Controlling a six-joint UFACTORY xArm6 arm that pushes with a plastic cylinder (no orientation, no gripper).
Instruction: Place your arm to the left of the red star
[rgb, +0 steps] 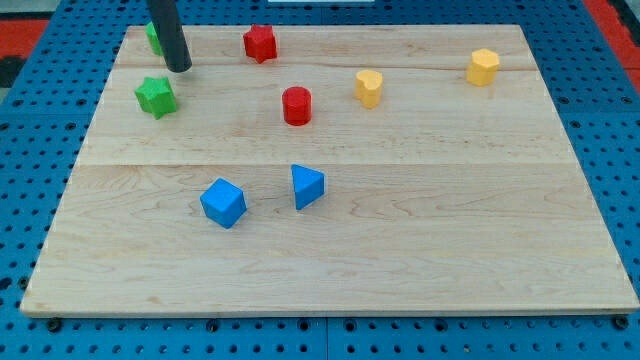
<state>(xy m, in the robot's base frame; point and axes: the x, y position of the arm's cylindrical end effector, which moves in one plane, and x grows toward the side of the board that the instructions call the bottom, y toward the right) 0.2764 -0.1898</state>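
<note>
The red star (260, 42) lies near the view's top, left of centre, on the wooden board (400, 240). My tip (179, 68) rests on the board to the left of the red star and a little lower in the view, about 80 px away. A green star (156, 96) lies just below and left of the tip. Another green block (154, 36) sits partly hidden behind the rod at the view's top left; its shape is unclear.
A red cylinder (297, 105) lies below and right of the red star. A yellow block (369, 87) and a yellow block (483, 66) lie to the right. A blue cube (223, 203) and a blue triangular block (307, 186) lie lower in the view.
</note>
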